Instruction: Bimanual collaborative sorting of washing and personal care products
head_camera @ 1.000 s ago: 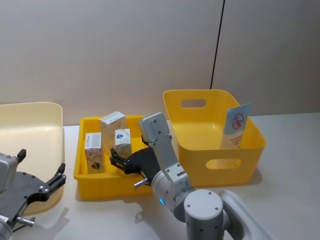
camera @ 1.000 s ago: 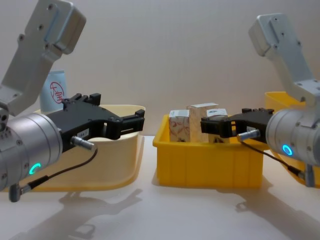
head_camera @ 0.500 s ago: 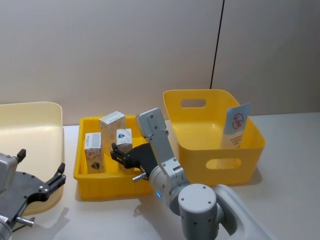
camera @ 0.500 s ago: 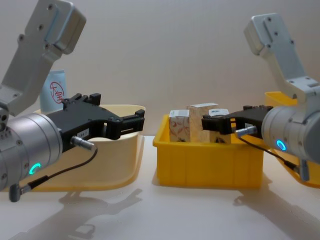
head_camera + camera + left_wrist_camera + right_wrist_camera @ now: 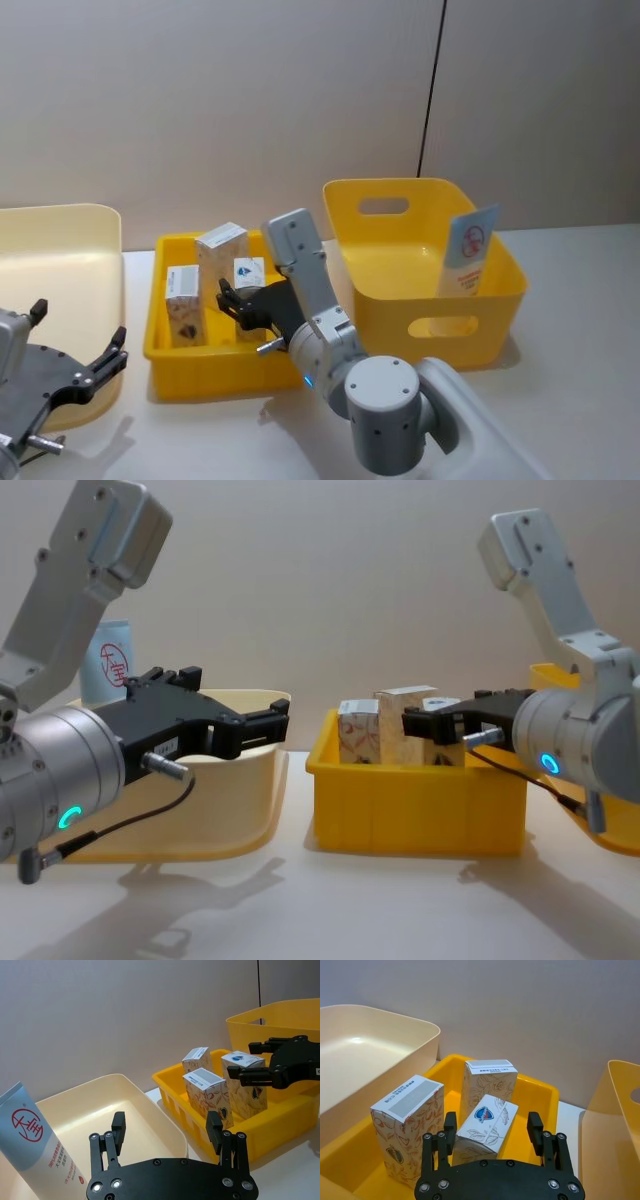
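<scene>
The left gripper (image 5: 85, 375) is parked low at the near left, spread wide and empty, over the near rim of the cream bin (image 5: 60, 250); one pale blue tube (image 5: 37, 1142) with a red round logo leans inside that bin. Farther in, the right gripper (image 5: 492, 1127) is extended over the shallow yellow tray (image 5: 200, 355), fingers parted and holding nothing. The carton with the blue logo (image 5: 487, 1125) stands directly ahead of it, between the two fingers, upright with its logo on the top face. Whether the finger pads touch its sides cannot be confirmed from these views; a gap appears to remain on each side. The right arm is clearly the nearer of the two to this carton. Two more cartons stand upright in the tray: one (image 5: 407, 1127) toward the cream bin, one (image 5: 487, 1080) behind the carton with the logo on top. Beyond, on the right, the deep yellow bin (image 5: 420, 270) contains a second tube (image 5: 468, 250) propped against its far right wall.
</scene>
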You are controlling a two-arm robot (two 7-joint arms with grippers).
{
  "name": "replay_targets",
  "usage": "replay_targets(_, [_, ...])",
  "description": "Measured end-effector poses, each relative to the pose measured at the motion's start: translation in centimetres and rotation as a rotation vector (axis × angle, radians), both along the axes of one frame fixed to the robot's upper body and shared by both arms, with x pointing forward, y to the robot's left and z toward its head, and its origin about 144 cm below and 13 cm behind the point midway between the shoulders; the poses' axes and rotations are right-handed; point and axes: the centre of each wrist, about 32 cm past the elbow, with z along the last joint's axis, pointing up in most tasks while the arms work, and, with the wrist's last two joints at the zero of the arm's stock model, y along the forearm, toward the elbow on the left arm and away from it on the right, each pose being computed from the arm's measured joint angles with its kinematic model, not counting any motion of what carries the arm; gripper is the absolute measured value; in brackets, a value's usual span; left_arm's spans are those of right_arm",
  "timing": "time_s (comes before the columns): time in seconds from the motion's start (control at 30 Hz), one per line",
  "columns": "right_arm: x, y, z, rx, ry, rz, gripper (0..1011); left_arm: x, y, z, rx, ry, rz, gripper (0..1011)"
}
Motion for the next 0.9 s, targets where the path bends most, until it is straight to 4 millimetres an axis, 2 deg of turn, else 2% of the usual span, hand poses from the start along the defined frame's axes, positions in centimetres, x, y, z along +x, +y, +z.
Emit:
replay_targets(0.07, [0.10, 0.03, -0.01, 0.000, 0.001, 0.001, 861, 0.00, 0.00, 0.00, 0.000, 0.000, 0.000, 1003])
replay_targets(0.23, [0.31, 0.07, 0.01, -0.001, 0.001, 0.002, 690, 0.00, 0.00, 0.00, 0.000, 0.000, 0.000, 1003])
replay_targets(0.37, [0.39, 0.07, 0.03, -0.002, 0.002, 0.002, 591, 0.00, 0.00, 0.00, 0.000, 0.000, 0.000, 1003])
replay_targets(0.4, [0.41, 0.07, 0.03, -0.002, 0.002, 0.002, 533, 0.00, 0.00, 0.00, 0.000, 0.000, 0.000, 1003])
replay_targets(0.53, [0.48, 0.08, 0.05, -0.002, 0.002, 0.003, 440, 0.00, 0.00, 0.00, 0.000, 0.000, 0.000, 1003])
replay_targets(0.9, [0.56, 0.04, 0.07, -0.002, 0.000, 0.003, 418, 0.00, 0.00, 0.00, 0.000, 0.000, 0.000, 1004])
